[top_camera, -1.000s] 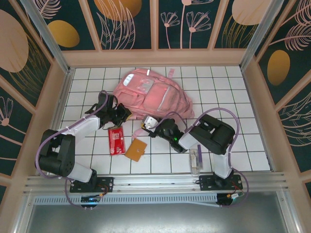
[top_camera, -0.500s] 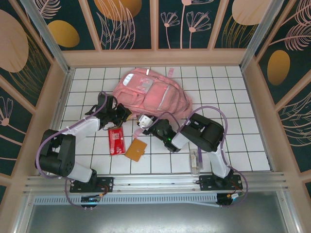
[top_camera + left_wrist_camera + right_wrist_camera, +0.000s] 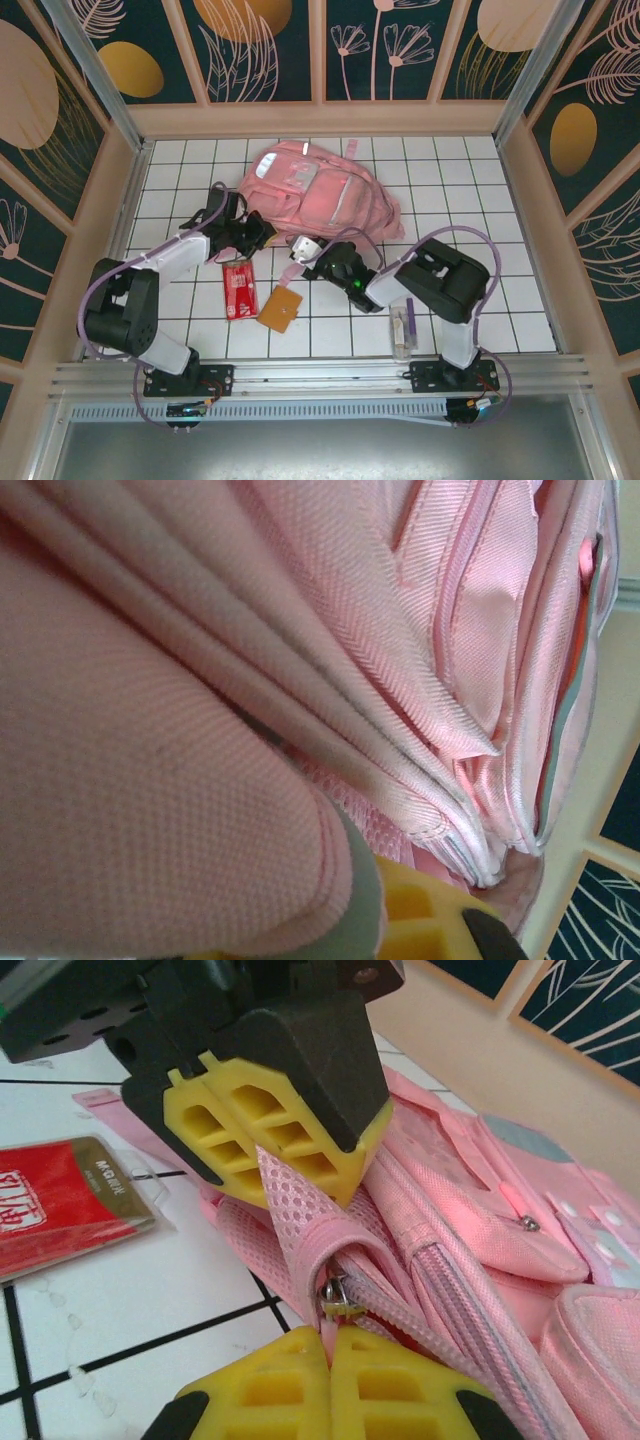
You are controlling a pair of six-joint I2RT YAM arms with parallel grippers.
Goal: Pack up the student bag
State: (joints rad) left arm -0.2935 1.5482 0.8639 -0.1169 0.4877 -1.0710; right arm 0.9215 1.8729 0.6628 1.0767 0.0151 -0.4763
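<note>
Low in the top view, a clear case [image 3: 402, 328] lies on the white tiled worktop [image 3: 500, 290] beside the right arm's base. Left of it sit an orange card [image 3: 281, 309] and a red packet [image 3: 240, 290]. Just above these, the right tool [image 3: 330, 1345] is clenched on the zipper pull [image 3: 334, 1305] at the bag's lower edge. The left tool [image 3: 265, 1155] pinches the bag's pink mesh fabric right beside it. The student bag [image 3: 320, 190] lies flat at upper centre of the worktop.

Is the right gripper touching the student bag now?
Touching. In the right wrist view, the right gripper is shut on pink fabric of the student bag, right beside its zipper pull.
</note>
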